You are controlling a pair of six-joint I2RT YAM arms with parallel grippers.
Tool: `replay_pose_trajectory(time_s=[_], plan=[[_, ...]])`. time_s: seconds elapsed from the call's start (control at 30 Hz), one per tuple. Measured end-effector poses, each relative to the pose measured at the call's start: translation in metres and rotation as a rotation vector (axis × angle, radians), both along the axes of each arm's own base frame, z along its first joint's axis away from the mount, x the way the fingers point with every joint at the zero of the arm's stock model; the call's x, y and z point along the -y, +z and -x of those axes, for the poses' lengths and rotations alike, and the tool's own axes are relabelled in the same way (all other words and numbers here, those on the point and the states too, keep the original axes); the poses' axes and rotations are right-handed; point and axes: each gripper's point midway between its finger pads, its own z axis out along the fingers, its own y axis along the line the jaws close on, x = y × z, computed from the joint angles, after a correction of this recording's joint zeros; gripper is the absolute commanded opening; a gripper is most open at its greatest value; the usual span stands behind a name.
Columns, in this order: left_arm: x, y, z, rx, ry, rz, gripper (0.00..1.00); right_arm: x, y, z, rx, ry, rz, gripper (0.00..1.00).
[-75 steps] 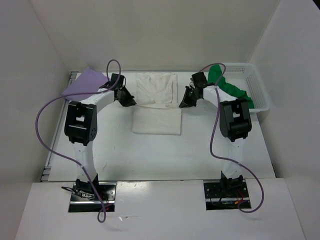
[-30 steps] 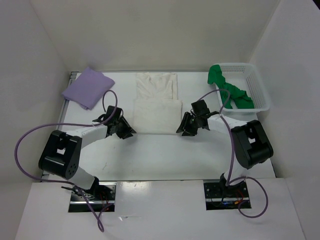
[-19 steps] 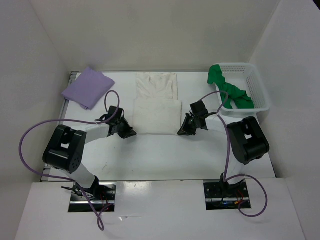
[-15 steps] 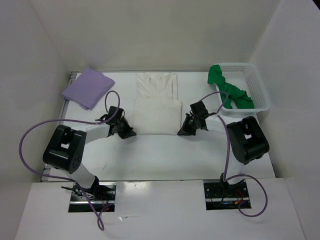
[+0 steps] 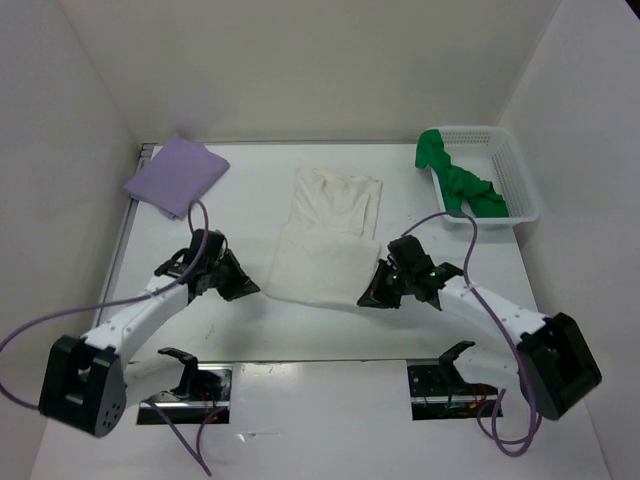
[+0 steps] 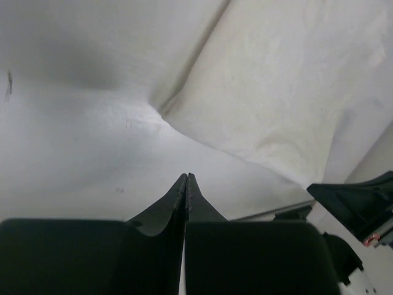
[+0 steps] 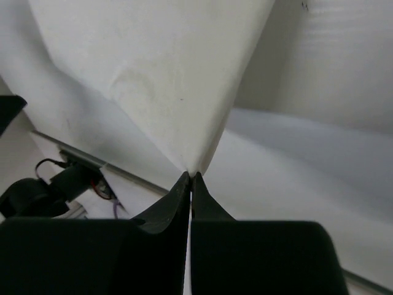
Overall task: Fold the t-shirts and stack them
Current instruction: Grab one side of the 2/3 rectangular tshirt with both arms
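— What is your table [image 5: 250, 200] carrying?
— At your far left corner, a folded purple shirt [image 5: 176, 175]. In your middle, a white shirt [image 5: 325, 240] lies partly folded and slightly askew, its near edge wider than its far one.
— And on your right?
— A white mesh basket [image 5: 517, 187] stands at your far right corner, well apart from both.

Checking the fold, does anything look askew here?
Yes. The white t-shirt lies skewed: the right gripper pinches its near corner, while the left gripper appears shut on nothing, just clear of the cloth.
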Motion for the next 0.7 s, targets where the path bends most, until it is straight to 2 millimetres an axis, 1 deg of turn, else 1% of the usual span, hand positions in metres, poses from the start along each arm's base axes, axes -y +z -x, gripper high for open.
replay_pose_trajectory(time_s=[0.1,0.2,0.23,0.27,0.3,0.33,0.37,0.43,0.53,0.57,0.7], plan=[[-0.001,0.022,0.02,0.026,0.0,0.044,0.0,0.003,0.019,0.01,0.008,-0.02,-0.034,0.0],[-0.003,0.029,0.03,0.009,-0.002,0.041,0.0,0.006,0.027,0.012,-0.01,-0.024,-0.028,0.0],[-0.002,0.031,0.029,0.002,-0.007,0.037,0.03,0.007,0.028,0.009,-0.017,-0.027,-0.025,0.0],[-0.001,0.03,0.026,-0.009,-0.014,0.035,0.09,0.009,0.029,0.004,-0.024,-0.035,-0.025,0.0],[0.001,0.027,0.023,-0.023,-0.026,0.033,0.17,0.011,0.027,0.0,-0.029,-0.045,-0.021,0.0],[0.004,0.023,0.02,-0.037,-0.042,0.036,0.38,0.014,0.024,-0.004,-0.038,-0.051,-0.014,0.0],[0.006,0.015,0.02,-0.058,-0.059,0.039,0.45,0.016,0.021,-0.005,-0.049,-0.055,-0.006,0.0],[0.009,-0.001,0.025,-0.094,-0.071,0.055,0.54,0.017,0.017,-0.003,-0.062,-0.049,0.001,0.0],[0.011,-0.015,0.037,-0.132,-0.08,0.065,0.58,0.018,0.015,-0.002,-0.062,-0.044,0.006,0.0],[0.012,-0.017,0.038,-0.133,-0.084,0.066,0.6,0.018,0.014,-0.001,-0.065,-0.044,0.007,0.0],[0.018,-0.021,0.03,-0.11,-0.094,0.077,0.59,0.019,0.011,0.001,-0.071,-0.043,0.011,0.0]])
